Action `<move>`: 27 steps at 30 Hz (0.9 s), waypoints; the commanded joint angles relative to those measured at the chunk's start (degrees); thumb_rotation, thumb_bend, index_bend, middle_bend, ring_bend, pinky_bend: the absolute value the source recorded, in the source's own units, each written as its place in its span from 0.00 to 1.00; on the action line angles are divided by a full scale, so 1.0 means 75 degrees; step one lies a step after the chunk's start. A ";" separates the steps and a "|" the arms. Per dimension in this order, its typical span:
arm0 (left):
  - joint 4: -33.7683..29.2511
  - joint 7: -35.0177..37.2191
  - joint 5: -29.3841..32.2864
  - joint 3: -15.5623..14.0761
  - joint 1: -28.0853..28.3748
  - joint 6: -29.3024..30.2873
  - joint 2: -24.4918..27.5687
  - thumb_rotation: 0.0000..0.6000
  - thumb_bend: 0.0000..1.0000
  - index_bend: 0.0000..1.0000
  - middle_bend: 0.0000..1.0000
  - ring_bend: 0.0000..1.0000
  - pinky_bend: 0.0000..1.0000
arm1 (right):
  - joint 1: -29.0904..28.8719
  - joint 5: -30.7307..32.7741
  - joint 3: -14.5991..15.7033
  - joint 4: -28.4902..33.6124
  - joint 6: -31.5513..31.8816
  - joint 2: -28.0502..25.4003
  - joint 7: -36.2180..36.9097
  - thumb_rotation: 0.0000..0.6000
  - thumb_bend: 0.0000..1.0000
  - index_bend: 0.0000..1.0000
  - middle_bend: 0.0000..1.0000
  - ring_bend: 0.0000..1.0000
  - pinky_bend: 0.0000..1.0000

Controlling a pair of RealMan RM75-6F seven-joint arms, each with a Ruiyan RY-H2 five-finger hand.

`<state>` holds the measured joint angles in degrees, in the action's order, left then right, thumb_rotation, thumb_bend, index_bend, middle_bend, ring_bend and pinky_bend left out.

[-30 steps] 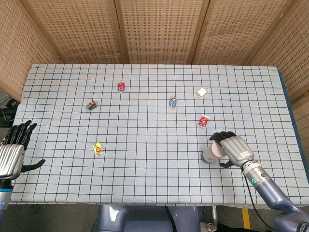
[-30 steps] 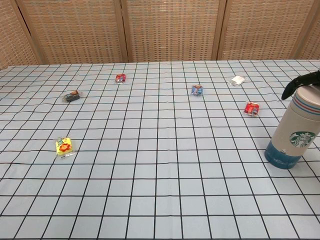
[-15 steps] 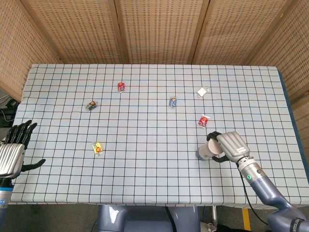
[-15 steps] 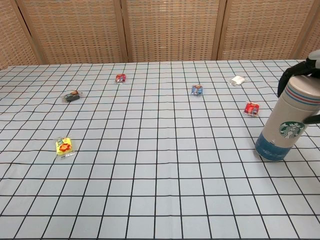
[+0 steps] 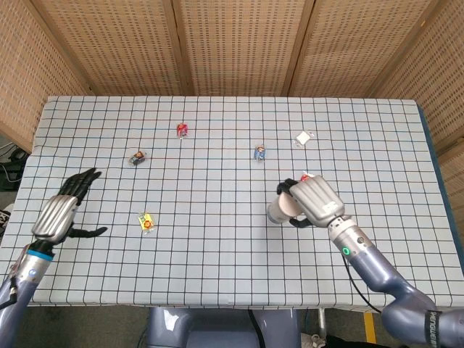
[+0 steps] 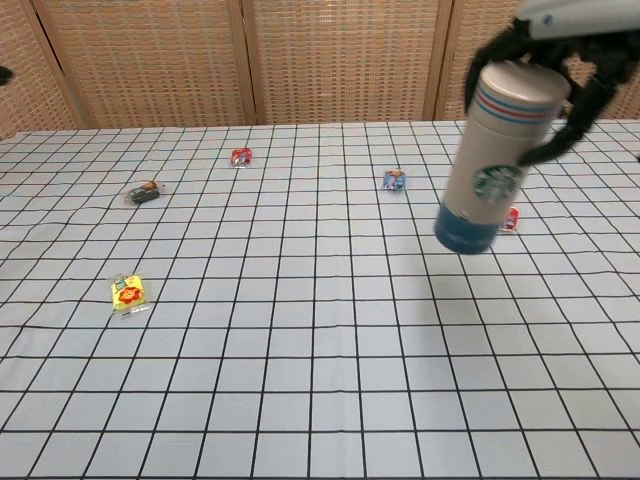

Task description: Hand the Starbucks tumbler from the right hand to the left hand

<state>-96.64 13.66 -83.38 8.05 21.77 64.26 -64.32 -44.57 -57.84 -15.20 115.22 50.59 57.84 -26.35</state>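
Right hand wrapped around the upper body of the Starbucks tumbler; fingers curl round it near the striped band, grip looks firm. Tumbler is clear of the checked tablecloth in the chest view, hanging below and to the inner side of the hand. Long axis near upright, tilted: blue base toward the robot's left, lid end up under the palm.

Left hand open, fingers spread, nothing in it, out over the left part of the table. Palm side not clearly readable from the head view. Well apart from the tumbler; most of the table width lies between the two hands.

From the left hand, the tumbler lies off toward the robot's right and slightly further out. Right hand is the only one near it. Judgement: carry phase, handover not yet begun; both arms likely need to close toward centre, with the lower body left exposed for the left hand to take.

Small wrapped packets scattered on the cloth, a red one close by the right hand and a yellow one just inward of the left.
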 commanded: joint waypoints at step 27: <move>0.3062 0.4337 -0.0206 0.0580 0.3358 -0.2090 -0.4012 1.00 0.00 0.00 0.00 0.00 0.00 | -0.3937 0.4574 -0.0310 -0.0242 0.0722 0.1763 -0.2236 1.00 0.68 0.63 0.66 0.67 0.70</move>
<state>-74.10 45.52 -84.88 12.41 46.48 48.62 -93.81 -74.06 -23.58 -17.56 113.44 56.01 71.02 -43.16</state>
